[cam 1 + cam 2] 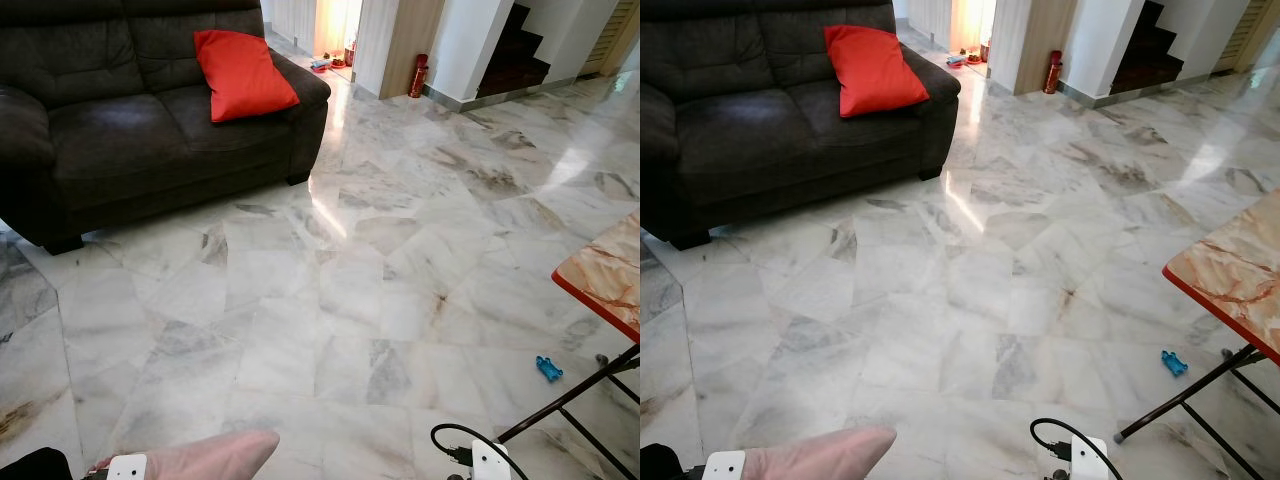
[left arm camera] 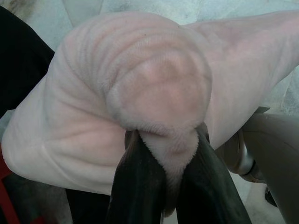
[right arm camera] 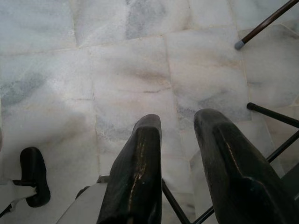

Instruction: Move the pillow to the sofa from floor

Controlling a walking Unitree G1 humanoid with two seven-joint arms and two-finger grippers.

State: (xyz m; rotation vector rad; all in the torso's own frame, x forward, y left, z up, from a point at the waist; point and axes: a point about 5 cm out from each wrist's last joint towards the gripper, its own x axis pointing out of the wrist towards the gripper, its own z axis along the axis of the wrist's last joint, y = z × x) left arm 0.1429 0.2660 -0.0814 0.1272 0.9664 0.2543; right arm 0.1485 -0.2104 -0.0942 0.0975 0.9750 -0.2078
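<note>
Nearest, left gripper (image 2: 170, 179): its two black fingers are pinched tight on a fold of the pale pink pillow (image 2: 140, 84), whose soft, ribbed fabric bunches up around them.
Pillow position: held off the floor, low and close in front of the robot on its left side; one pink corner (image 1: 215, 455) pokes into the bottom of the head views.
Right gripper (image 3: 180, 154): hangs idle over bare tiles, fingers parted with a gap between them and nothing held.
Floor (image 1: 330, 320): glossy white marble with grey veins, looking open between the robot and the seat.
Near right: a folding table (image 1: 610, 275) with a red-edged marbled top and thin black legs; a small blue toy (image 1: 548, 368) lies on the tiles just beside the legs, well off the straight path.
Farther, left: the dark brown sofa (image 1: 130, 130), well apart from the robot, its left seat cushion bare.
On the sofa: a red cushion (image 1: 243, 75) leans upright against the right armrest.
Farthest: a doorway and a dark stair, with a red bottle (image 1: 418, 76) standing by the wall.
Step in hand: I judge this to be the carry; the pick-up looks done and the placing is not yet done.
Next move calls for: walking ahead and to the left toward the sofa, keeping the pinch firm since only a fold is held, then raising the arm above the seat edge before letting go over the bare cushion.
</note>
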